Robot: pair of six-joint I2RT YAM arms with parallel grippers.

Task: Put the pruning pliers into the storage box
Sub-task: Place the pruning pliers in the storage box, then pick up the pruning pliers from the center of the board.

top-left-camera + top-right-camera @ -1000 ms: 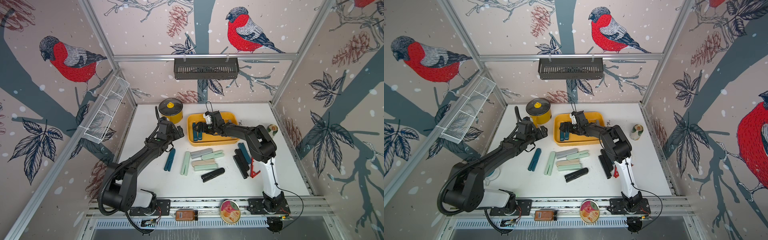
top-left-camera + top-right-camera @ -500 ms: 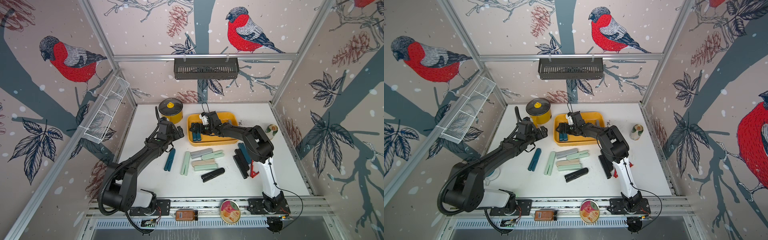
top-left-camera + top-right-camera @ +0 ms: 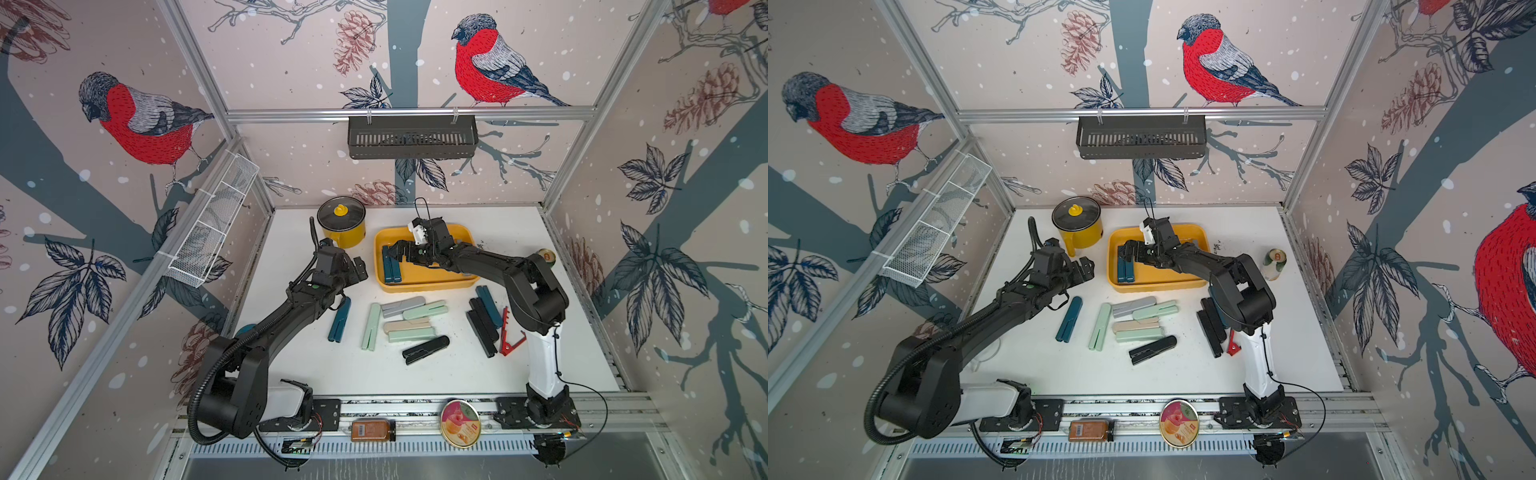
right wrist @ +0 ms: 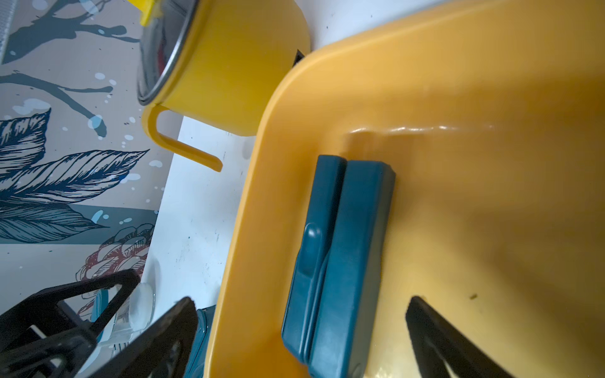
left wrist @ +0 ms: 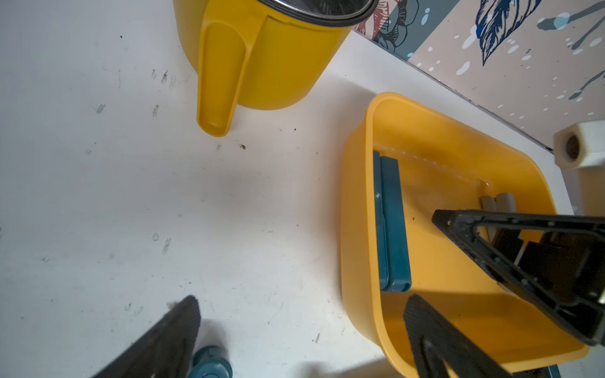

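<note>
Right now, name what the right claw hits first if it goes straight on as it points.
Most likely the teal pruning pliers in the storage box, dead ahead of the right claw; its height above them is unclear.

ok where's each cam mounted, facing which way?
Both top views: high above the front rail, angled down at the table; left arm, right arm whole, left gripper and right gripper open.
Left wrist: on the left arm, facing table, yellow pot, storage box; left gripper's tips show.
Right wrist: on the right arm, facing into the storage box at teal pliers; right gripper's tips show.
Shared by wrist views: yellow pot, storage box, teal pliers.
</note>
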